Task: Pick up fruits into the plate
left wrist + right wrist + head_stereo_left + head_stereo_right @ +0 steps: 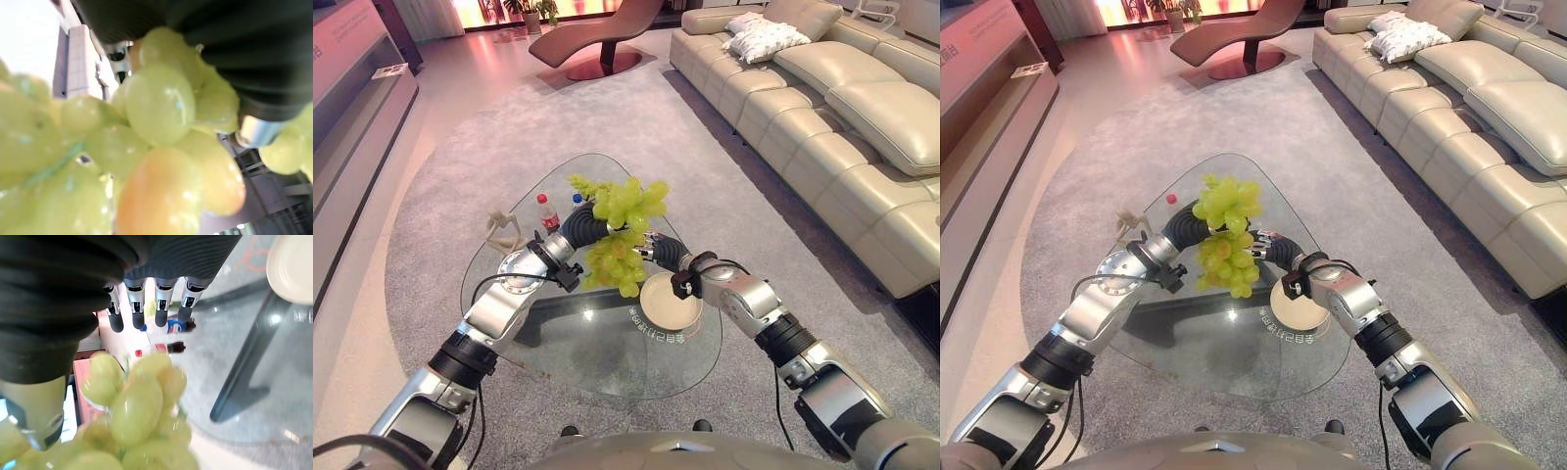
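Our left hand (579, 227) holds the bunch of pale green grapes (622, 235) raised just beside the round cream plate (670, 301) on the glass table (597, 338); our right hand (146, 308), fingers straight, steadies it. We should carry it over the plate's centre, lower, then release.

A rounded glass table (597, 343) stands on a grey rug (450, 186). On the glass, a cream plate (671, 302) lies just below the right hand (668, 253). Beyond the left hand (582, 227) stand two bottles (548, 213) (one red-capped), and a pale figurine (504, 233) sits beside its wrist.
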You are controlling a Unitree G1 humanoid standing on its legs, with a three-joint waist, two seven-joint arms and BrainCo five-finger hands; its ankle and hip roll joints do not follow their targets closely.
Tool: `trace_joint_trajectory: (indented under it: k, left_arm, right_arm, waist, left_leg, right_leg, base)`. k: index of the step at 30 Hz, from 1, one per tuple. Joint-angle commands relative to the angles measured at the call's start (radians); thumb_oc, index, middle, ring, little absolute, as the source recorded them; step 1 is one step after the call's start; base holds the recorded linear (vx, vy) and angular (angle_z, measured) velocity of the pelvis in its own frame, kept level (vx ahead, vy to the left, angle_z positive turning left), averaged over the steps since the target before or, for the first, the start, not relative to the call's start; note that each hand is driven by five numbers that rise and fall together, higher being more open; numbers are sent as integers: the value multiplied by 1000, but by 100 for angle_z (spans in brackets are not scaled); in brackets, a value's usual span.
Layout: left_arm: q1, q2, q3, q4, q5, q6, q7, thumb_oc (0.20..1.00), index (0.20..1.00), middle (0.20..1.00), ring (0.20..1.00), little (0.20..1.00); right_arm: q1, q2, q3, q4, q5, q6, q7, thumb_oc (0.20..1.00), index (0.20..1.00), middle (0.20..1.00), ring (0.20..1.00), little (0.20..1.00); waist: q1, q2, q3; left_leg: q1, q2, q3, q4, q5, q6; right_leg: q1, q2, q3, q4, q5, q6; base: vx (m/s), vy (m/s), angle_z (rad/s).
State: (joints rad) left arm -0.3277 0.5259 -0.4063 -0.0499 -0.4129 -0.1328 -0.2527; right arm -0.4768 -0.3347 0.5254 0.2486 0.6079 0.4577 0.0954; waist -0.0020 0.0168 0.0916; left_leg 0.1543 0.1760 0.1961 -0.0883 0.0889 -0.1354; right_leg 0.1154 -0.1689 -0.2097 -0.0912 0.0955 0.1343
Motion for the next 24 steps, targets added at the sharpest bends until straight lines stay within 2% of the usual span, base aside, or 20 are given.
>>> trace_joint_trajectory:
  k: [1, 7, 11, 18, 21, 24]
  left_arm:
    - [-132, -6, -7, -25, -71, -72, 10, 200, 200, 200, 200, 200]
    - [-153, -8, -23, -22, -78, -116, 3, 200, 200, 200, 200, 200]
    - [-160, -1, -17, -21, -92, -117, 29, 200, 200, 200, 200, 200]
    - [-141, 18, 36, -11, -141, -91, 18, 200, 200, 200, 200, 200]
    - [-127, 27, 61, -4, -149, -86, 2, 200, 200, 200, 200, 200]
    - [-91, 54, 103, -9, -188, -76, -45, 200, 200, 200, 200, 200]
  right_arm:
    - [-79, 60, 1, -24, 93, -19, 17, 1000, 1000, 1000, 1000, 1000]
    - [-67, 87, 18, -26, 240, 34, 15, 1000, 1000, 1000, 1000, 1000]
    - [-53, 100, 23, -12, 282, 48, 32, 1000, 1000, 1000, 1000, 1000]
    - [-32, 86, 8, -19, 303, 38, 97, 1000, 1000, 1000, 1000, 1000]
    - [-22, 72, -2, -28, 301, 25, 93, 1000, 1000, 1000, 1000, 1000]
    - [5, 33, -33, -54, 293, -7, 116, 1000, 1000, 1000, 1000, 1000]
  waist:
    - [19, -25, -35]
    - [18, -29, -43]
    - [18, -30, -44]
    - [25, -30, -50]
    - [26, -30, -51]
    - [26, -29, -52]
  left_leg:
    - [-24, 14, 39, 29, -45, 8]
    - [-23, 18, 41, 28, -43, 9]
    - [-21, 21, 40, 32, -42, 9]
    - [-24, 26, 36, 34, -37, 6]
    - [-24, 27, 33, 33, -35, 6]
    - [-28, 27, 30, 33, -32, 5]
  right_leg:
    - [25, -45, -87, 43, -49, 4]
    - [26, -40, -86, 63, -64, 0]
    - [28, -37, -87, 76, -74, -6]
    - [35, -33, -94, 81, -84, -11]
    - [36, -31, -94, 82, -86, -13]
    - [36, -28, -92, 80, -86, -15]
  base:
    - [0, 0, 0]
    - [0, 0, 0]
    - [0, 0, 0]
    - [9, -2, -3]
    - [0, 0, 0]
    - [0, 0, 0]
